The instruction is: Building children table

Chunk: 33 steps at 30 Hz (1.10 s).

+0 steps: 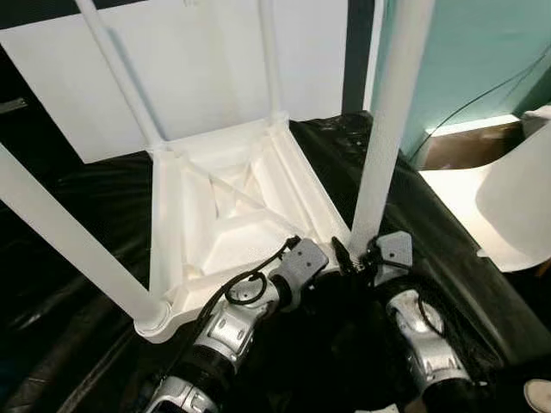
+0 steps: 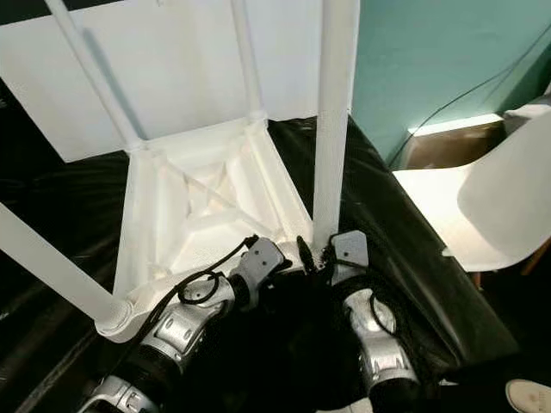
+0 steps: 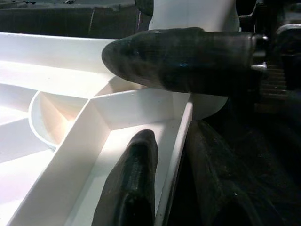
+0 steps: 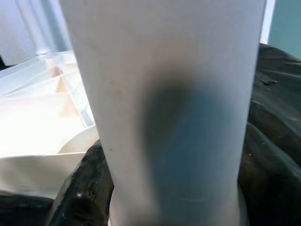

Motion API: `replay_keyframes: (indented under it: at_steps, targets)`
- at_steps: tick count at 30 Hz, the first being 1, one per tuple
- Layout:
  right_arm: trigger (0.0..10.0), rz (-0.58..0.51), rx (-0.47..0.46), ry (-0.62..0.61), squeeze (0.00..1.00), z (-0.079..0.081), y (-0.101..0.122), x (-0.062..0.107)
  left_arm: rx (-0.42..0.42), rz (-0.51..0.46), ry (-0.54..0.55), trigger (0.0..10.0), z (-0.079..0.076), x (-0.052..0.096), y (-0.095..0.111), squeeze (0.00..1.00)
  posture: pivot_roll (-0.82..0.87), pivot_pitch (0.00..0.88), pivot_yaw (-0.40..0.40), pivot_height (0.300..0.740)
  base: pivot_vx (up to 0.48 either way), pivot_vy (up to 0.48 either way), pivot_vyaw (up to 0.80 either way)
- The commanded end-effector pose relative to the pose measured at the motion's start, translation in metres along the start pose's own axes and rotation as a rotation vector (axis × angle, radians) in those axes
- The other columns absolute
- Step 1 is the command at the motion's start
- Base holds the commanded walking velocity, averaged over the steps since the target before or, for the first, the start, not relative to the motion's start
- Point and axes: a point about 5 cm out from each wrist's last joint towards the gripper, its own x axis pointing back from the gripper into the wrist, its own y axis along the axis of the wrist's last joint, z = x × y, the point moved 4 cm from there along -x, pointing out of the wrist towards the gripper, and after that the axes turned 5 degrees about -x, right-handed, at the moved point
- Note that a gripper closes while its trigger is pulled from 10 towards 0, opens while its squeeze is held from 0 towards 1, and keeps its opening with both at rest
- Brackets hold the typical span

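White table [image 1: 225, 206] upside-down, legs up; left claw [image 3: 155, 108] apart, right claw [image 1: 366, 258] clamped on leg [image 1: 383, 129].

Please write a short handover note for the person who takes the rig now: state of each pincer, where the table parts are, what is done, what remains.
Left pincer: open, fingers astride the rim of the upside-down white tabletop, at its near edge.
Right pincer: at the foot of the near right leg; its fingers flank the leg, grip unclear.
Table lies on a black sheet. A white chair stands to the right.
Done: four legs stand at the corners.
Left: check that the near right leg is seated, then turn the table over.
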Motion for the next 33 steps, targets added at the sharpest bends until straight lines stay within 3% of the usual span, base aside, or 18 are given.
replay_keyframes:
  at_steps: [1, 6, 7, 8, 9, 10, 13, 16, 17, 18, 19, 21, 26, 29, 30, 31, 33]
  targets:
    - [0.0, 0.084, 0.003, -0.131, 0.00, -0.020, -0.019, 0.012, 0.088, 0.175, -0.028, 10.0, -0.011, 0.010, -0.049, 0.00, -0.11, 0.000, 0.071, 0.740, 0.000, 0.000, 0.00]
    - [0.0, 0.071, 0.006, -0.138, 0.00, -0.017, -0.016, 0.006, 0.082, 0.170, -0.027, 10.0, -0.010, 0.007, -0.046, 0.00, -0.11, 0.000, 0.069, 0.740, 0.000, 0.000, 0.00]
    - [4.8, 0.071, 0.007, -0.117, 0.00, -0.015, -0.016, 0.005, 0.082, 0.169, -0.028, 10.0, -0.010, 0.006, -0.046, 0.00, -0.11, 0.000, 0.066, 0.740, 0.000, 0.000, 0.00]
    - [8.1, 0.071, 0.003, -0.084, 0.00, -0.011, -0.016, 0.004, 0.083, 0.168, -0.027, 10.0, -0.010, 0.006, -0.046, 0.00, -0.11, 0.000, 0.066, 0.740, 0.000, 0.000, 0.00]
    - [8.1, 0.074, 0.005, -0.077, 0.00, -0.008, -0.016, 0.005, 0.083, 0.168, -0.026, 10.0, -0.009, 0.006, -0.046, 0.00, -0.11, 0.000, 0.066, 0.740, 0.000, 0.000, 0.00]
    - [10.0, 0.077, -0.014, -0.025, 1.00, -0.001, -0.015, 0.004, 0.084, 0.167, -0.024, 10.0, -0.009, 0.006, -0.046, 0.00, -0.11, 0.000, 0.066, 0.740, 0.000, 0.000, 0.00]
    - [10.0, 0.104, -0.089, 0.122, 1.00, 0.013, -0.017, 0.003, 0.086, 0.166, -0.023, 10.0, -0.009, 0.006, -0.046, 0.00, -0.12, 0.000, 0.066, 0.740, 0.000, 0.000, 0.00]
    - [10.0, 0.115, -0.109, 0.155, 1.00, 0.016, -0.018, 0.003, 0.086, 0.167, -0.023, 10.0, -0.009, 0.006, -0.046, 0.00, -0.12, 0.000, 0.066, 0.740, 0.000, 0.000, 0.00]
    - [10.0, 0.110, -0.092, 0.255, 0.00, 0.021, -0.014, 0.001, 0.088, 0.167, -0.025, 10.0, -0.010, 0.006, -0.046, 0.00, -0.12, 0.000, 0.071, 0.740, 0.000, 0.000, 0.00]
    - [10.0, 0.108, -0.078, 0.329, 0.00, 0.025, -0.012, 0.001, 0.089, 0.166, -0.025, 10.0, -0.010, 0.006, -0.046, 0.00, -0.12, 0.000, 0.071, 0.740, 0.000, 0.000, 0.00]
    - [10.0, 0.108, -0.078, 0.329, 0.00, 0.025, -0.012, 0.001, 0.089, 0.166, -0.025, 10.0, -0.010, 0.006, -0.046, 0.00, -0.12, 0.000, 0.071, 0.740, 0.000, 0.000, 0.00]
    - [10.0, 0.114, -0.041, 0.491, 0.00, 0.030, -0.008, 0.002, 0.090, 0.167, -0.027, 10.0, -0.010, 0.006, -0.046, 0.00, -0.12, 0.000, 0.072, 0.740, 0.000, 0.000, 0.00]
    - [10.0, 0.176, 0.045, 0.649, 0.00, 0.021, -0.011, -0.001, 0.087, 0.171, -0.022, 10.0, -0.009, 0.008, -0.048, 0.00, -0.10, 0.000, 0.073, 0.740, 0.000, 0.000, 0.00]
    - [10.0, 0.209, 0.054, 0.678, 0.00, 0.018, -0.014, -0.003, 0.090, 0.173, -0.019, 10.0, -0.009, 0.009, -0.048, 0.00, -0.10, 0.000, 0.073, 0.740, 0.000, 0.000, 0.00]
    - [2.9, 0.219, 0.051, 0.691, 0.00, 0.017, -0.015, -0.003, 0.090, 0.174, -0.019, 10.0, -0.009, 0.009, -0.049, 0.00, -0.10, 0.000, 0.073, 0.740, 0.000, 0.000, 0.00]
    - [0.0, 0.233, 0.042, 0.712, 0.00, 0.017, -0.016, -0.002, 0.089, 0.175, -0.018, 10.0, -0.009, 0.009, -0.049, 0.00, -0.10, 0.000, 0.073, 0.740, 0.000, 0.000, 0.00]
    - [0.0, 0.253, 0.032, 0.739, 0.00, 0.017, -0.018, 0.001, 0.086, 0.177, -0.017, 10.0, -0.009, 0.010, -0.049, 0.00, -0.10, 0.000, 0.073, 0.740, 0.000, 0.000, 0.00]
